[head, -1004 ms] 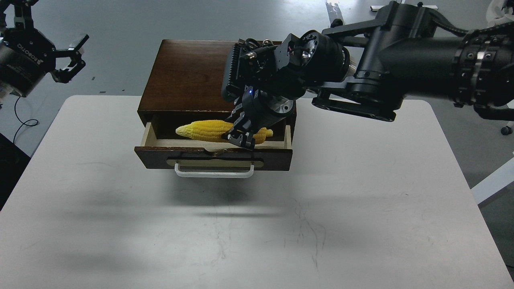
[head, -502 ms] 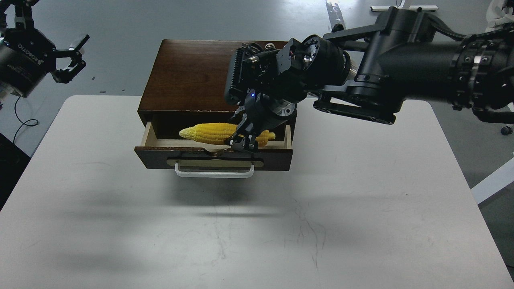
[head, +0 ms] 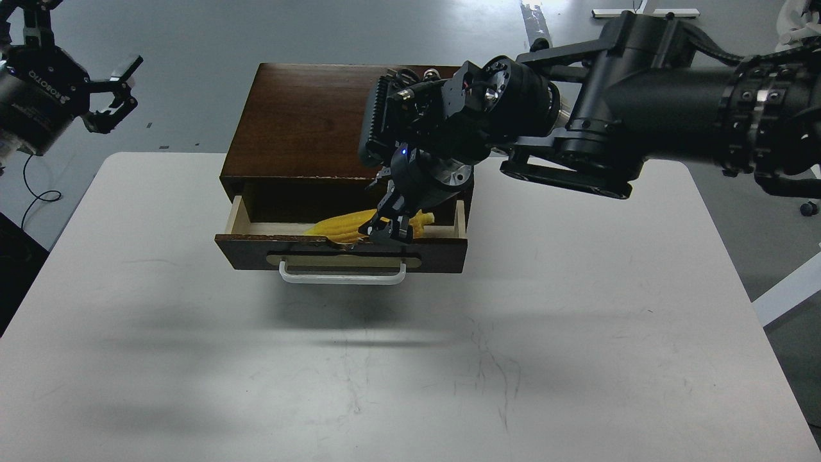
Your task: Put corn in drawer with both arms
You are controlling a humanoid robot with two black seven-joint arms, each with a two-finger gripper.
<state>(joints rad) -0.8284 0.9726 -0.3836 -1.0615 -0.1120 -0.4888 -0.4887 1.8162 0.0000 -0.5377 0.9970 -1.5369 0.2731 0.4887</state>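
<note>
White lettering reading "ROBOTIQ" runs along the body just behind the left hand (head: 109,90). No other text is legible.

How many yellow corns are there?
1. The corn lies down in the open drawer, under the right gripper. More could hide deeper inside.

Even overhead light, soft table (head: 192,385) shadows (pic sharp)

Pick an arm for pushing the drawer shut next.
Right, probably. Its pincer hangs in the open drawer, at the corn and just behind the front panel. The left pincer is open, raised off beyond the table's far left corner.
</note>
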